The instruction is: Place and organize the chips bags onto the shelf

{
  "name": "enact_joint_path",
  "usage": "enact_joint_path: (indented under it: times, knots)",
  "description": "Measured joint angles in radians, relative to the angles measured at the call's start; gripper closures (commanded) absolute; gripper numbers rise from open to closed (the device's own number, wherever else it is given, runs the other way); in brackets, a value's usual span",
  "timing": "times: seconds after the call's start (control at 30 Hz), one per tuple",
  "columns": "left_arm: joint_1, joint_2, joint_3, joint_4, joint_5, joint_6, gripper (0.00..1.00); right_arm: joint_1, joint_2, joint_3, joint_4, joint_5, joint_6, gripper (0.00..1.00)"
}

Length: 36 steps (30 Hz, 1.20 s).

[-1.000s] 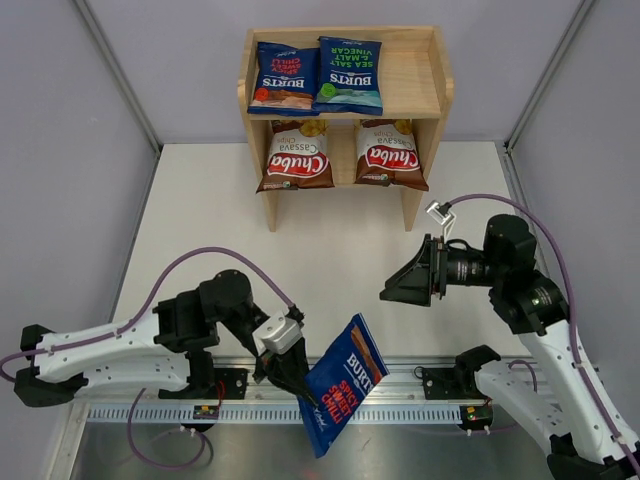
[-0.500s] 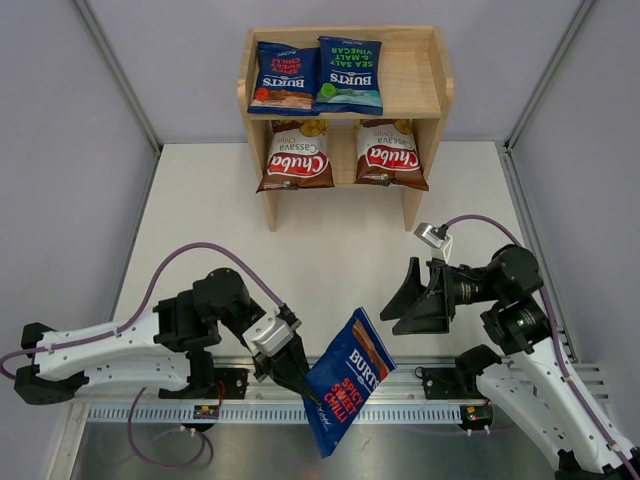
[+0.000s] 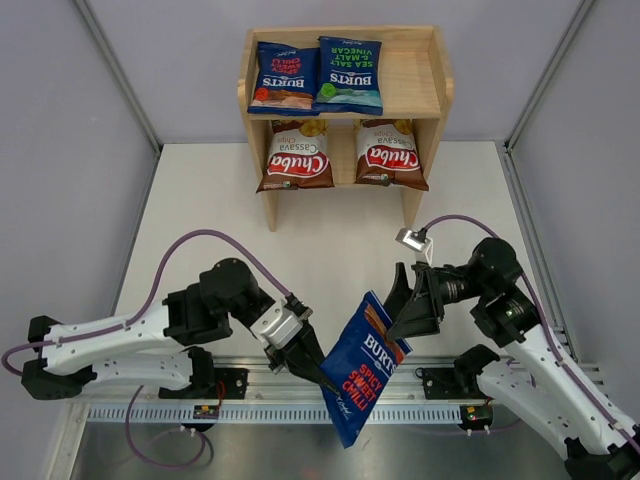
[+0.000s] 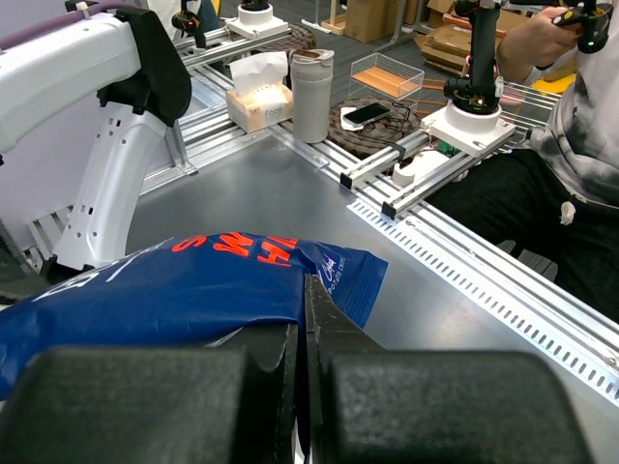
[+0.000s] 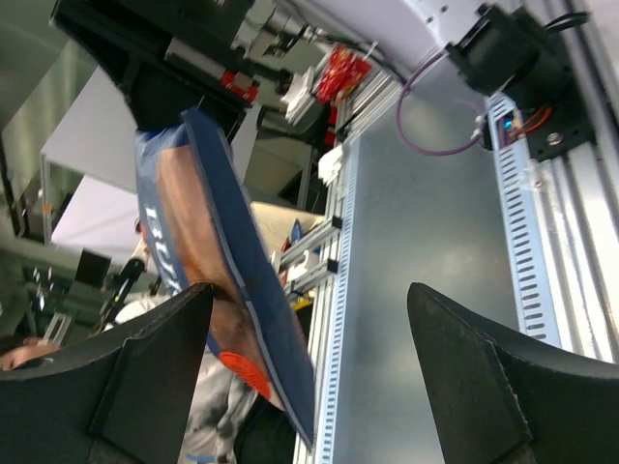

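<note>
The wooden shelf stands at the back. Two blue Burts bags lie on its top tier. Two brown-and-white Chuba bags stand on the lower tier. My left gripper is shut on the lower edge of a third Burts bag and holds it tilted above the front rail. The left wrist view shows the bag pinched by that gripper. My right gripper is open at the bag's top end. In the right wrist view the bag lies between the spread jaws, near one finger.
Grey walls enclose the white table on both sides. The metal front rail with both arm bases runs along the near edge. The right end of the shelf's top tier holds no bag.
My left arm has carried the Burts bag to the right and raised its top. My right gripper has swung down and left, staying open, until its jaws reach the bag's top end.
</note>
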Motion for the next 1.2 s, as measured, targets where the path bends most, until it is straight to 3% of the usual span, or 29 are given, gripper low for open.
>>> enact_joint_path:
  times: [0.13, 0.27, 0.53, 0.73, 0.8, 0.9, 1.2]
  knots:
    - [0.006, 0.017, 0.001, 0.010, 0.002, 0.004, 1.00, 0.093, -0.001, -0.010, 0.114, -0.001, 0.055, 0.18]
    - [0.017, 0.031, 0.001, 0.027, 0.002, 0.003, 1.00, 0.185, -0.011, -0.010, 0.190, -0.002, 0.085, 0.31]
    - [0.069, 0.032, -0.020, 0.092, 0.032, -0.028, 1.00, 0.211, -0.023, -0.005, 0.175, 0.014, 0.058, 0.57]
    - [0.076, 0.030, -0.045, 0.096, 0.074, -0.031, 1.00, 0.211, -0.014, 0.026, 0.136, 0.030, 0.044, 0.55]
    - [0.076, 0.025, -0.056, 0.087, 0.086, -0.023, 1.00, 0.211, -0.013, 0.040, 0.132, 0.039, 0.044, 0.49]
    - [0.076, 0.015, -0.074, 0.061, 0.095, -0.003, 1.00, 0.211, -0.013, 0.057, 0.130, 0.055, 0.045, 0.48]
    - [0.085, -0.007, -0.085, -0.041, 0.095, 0.055, 1.00, 0.211, 0.001, 0.062, 0.101, 0.063, 0.043, 0.62]
